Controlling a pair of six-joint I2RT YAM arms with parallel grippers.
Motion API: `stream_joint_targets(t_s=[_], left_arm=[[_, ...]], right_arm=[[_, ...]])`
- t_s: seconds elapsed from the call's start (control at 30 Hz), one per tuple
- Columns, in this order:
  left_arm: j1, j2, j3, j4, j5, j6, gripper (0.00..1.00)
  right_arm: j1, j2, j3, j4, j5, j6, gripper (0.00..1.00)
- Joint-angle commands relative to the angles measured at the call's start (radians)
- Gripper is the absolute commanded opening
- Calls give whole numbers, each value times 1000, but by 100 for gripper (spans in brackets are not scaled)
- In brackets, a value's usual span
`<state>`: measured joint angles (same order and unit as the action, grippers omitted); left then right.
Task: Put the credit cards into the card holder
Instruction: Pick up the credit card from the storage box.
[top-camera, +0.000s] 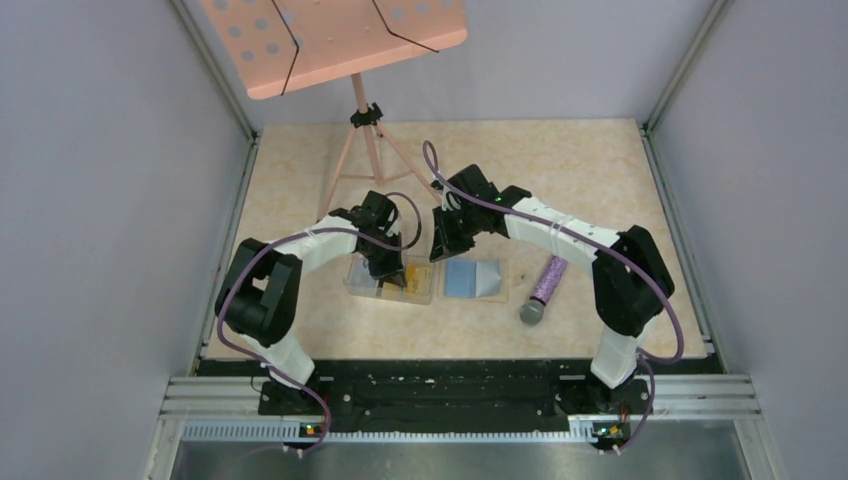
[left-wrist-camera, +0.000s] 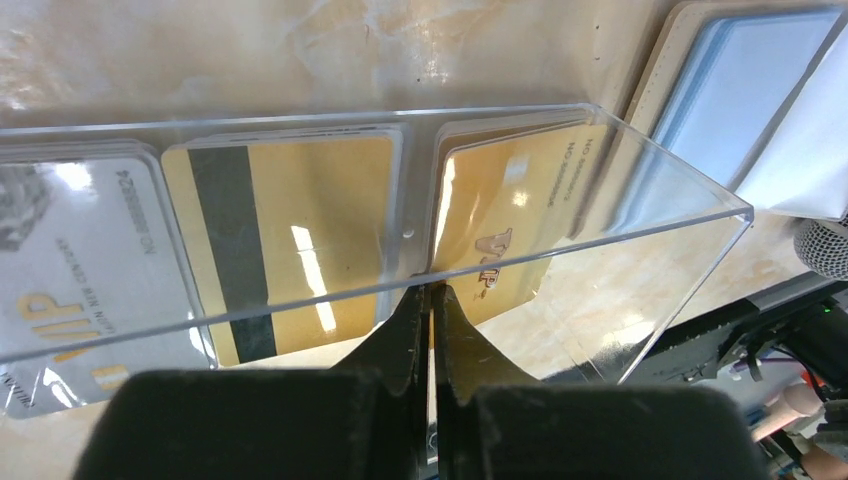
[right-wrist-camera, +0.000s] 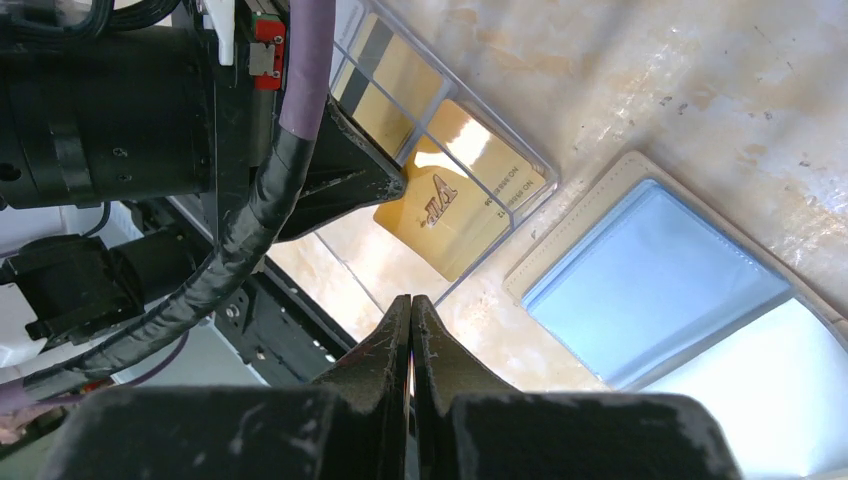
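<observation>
ok so the left gripper (left-wrist-camera: 432, 296) is down in the clear box (left-wrist-camera: 680, 250) with its fingers clamped together on the near edge of a gold VIP card (left-wrist-camera: 510, 230), and that card sits tilted, still down inside the box, below the top of its walls. The rest of the credit cards lie flat in the box: a gold one with a dark stripe (left-wrist-camera: 320, 230) beside it in the middle, then a whitish VIP one (left-wrist-camera: 70, 260) on the far side from the holder. The card holder (top-camera: 475, 278) lies open and flat on the table (top-camera: 580, 180), light blue inside facing up, just beside the box on its right. The right gripper (right-wrist-camera: 412, 300) hangs above the gap between box and holder, pinched fully closed with nothing between its fingers. A microphone (top-camera: 545, 285) with a purple handle lies on the table right of the holder, not touching it.
</observation>
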<state>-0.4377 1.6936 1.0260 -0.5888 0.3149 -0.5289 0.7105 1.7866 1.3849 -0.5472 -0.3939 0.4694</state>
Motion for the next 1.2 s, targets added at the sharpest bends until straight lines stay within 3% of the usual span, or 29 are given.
stream_joint_targets(t_s=[0.0, 0.37, 0.93, 1.17], left_arm=[[-7, -34, 41, -78, -84, 35, 0], [-9, -50, 70, -89, -30, 58, 0], [30, -60, 38, 43, 189, 6, 0], [38, -99, 20, 69, 173, -23, 0]], right_arm=[[-5, -19, 10, 27, -8, 7, 0], [-4, -6, 14, 27, -26, 5, 0], [-31, -27, 11, 59, -71, 38, 0], [-48, -44, 0, 75, -91, 57, 0]])
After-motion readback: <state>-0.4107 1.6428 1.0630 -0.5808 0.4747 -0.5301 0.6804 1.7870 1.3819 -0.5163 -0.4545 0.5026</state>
